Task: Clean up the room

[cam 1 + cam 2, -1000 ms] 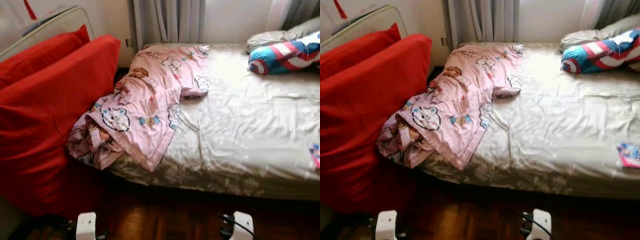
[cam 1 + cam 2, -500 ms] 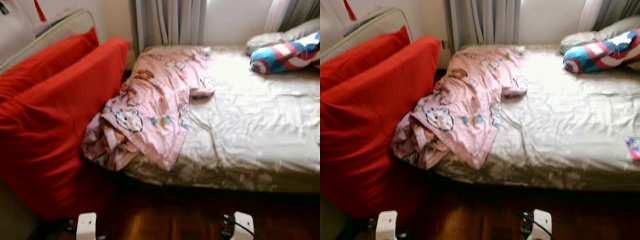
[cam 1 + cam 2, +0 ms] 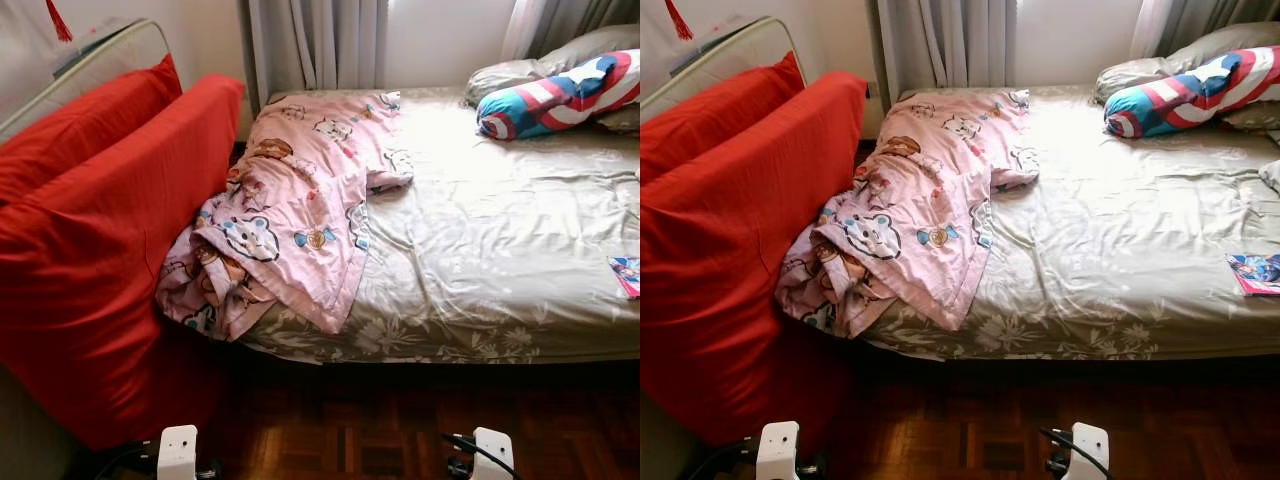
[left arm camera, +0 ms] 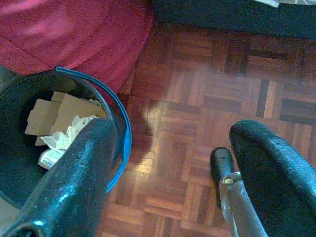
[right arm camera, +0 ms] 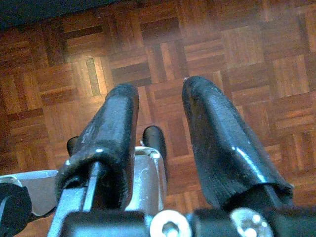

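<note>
Pink cartoon-bear blanket (image 3: 295, 215) lies crumpled on the left part of the bed, its bunched lower end spilling over the bed's near edge beside the red cushions. Nearest of all, both arms hang low above the dark wood parquet floor (image 5: 237, 44). The left gripper (image 4: 170, 148) has its two black fingers spread wide with nothing between them, and just beside it stands a dark round bin with a blue rim (image 4: 121, 123) holding cardboard scraps and crumpled white paper. The right gripper (image 5: 160, 106) has its fingers a little apart, also holding nothing, over bare parquet. Beyond the floor, the large red cushions (image 3: 100, 240) lean upright against the bed's left side. The bed's beige floral sheet (image 3: 500, 230) is wrinkled, and a small colourful booklet (image 3: 1255, 272) rests near its right edge. Farther back, a blue, red and white striped bolster pillow (image 3: 560, 95) lies against grey pillows (image 3: 510, 75), with grey curtains (image 3: 310, 45) behind.
</note>
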`<state>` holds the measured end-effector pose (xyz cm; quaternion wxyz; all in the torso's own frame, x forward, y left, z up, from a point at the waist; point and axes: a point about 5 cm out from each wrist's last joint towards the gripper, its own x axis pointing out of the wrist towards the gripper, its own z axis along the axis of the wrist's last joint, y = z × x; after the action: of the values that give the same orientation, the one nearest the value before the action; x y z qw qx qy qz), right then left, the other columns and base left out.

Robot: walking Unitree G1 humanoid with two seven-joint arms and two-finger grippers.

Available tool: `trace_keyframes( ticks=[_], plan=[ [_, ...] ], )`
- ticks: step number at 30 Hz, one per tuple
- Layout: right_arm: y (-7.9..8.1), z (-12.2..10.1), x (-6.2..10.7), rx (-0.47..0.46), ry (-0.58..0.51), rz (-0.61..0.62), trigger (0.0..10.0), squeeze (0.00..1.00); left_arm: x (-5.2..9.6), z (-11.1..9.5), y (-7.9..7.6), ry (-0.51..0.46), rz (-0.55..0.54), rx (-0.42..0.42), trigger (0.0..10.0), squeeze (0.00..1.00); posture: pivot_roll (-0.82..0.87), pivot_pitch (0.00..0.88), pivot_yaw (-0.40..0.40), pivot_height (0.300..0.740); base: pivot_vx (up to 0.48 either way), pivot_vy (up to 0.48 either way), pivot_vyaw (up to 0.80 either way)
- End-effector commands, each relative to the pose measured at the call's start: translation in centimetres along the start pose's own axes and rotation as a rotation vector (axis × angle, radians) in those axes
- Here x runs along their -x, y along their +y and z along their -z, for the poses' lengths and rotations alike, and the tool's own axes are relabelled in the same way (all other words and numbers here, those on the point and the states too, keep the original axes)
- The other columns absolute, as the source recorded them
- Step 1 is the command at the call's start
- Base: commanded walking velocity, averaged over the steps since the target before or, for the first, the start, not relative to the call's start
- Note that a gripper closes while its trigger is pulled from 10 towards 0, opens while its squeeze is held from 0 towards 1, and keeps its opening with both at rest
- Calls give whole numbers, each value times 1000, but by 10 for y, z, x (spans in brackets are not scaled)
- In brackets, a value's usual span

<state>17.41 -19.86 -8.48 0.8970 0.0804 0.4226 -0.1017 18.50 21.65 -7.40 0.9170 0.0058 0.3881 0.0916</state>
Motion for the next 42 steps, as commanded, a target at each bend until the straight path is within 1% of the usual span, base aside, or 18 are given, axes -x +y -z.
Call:
trace_keyframes(
  ticks=[1,16,21,26,29,34,38,42],
  plan=[
    [3,0,0,-1,-4,-10,10000,0,1,3,2,10,-6,2,10000,0,-70,49,55,740,0,0,0],
    [3,0,0,20,-1,-13,10000,0,1,3,3,12,-4,-1,10000,0,-69,50,57,740,0,0,0],
    [3,0,0,23,0,-13,10000,0,1,3,3,12,-4,-1,10000,0,-69,50,57,740,247,0,251],
    [3,0,0,25,2,-12,10000,0,1,3,3,12,-3,-2,10000,0,-69,50,57,740,253,0,800],
    [3,1,0,3,4,-3,10000,0,1,3,3,12,-2,-1,10000,0,-70,51,57,740,259,0,0],
    [2,1,0,9,4,-5,10000,0,1,3,3,11,-1,0,10000,0,-70,51,56,740,288,0,0],
    [3,0,0,31,4,-12,10000,0,1,3,3,12,-2,0,10000,0,-70,51,56,740,298,0,0],
    [3,0,0,40,2,-19,10000,0,1,3,3,12,-2,1,10000,0,-69,51,56,740,296,0,622]
  ],
)
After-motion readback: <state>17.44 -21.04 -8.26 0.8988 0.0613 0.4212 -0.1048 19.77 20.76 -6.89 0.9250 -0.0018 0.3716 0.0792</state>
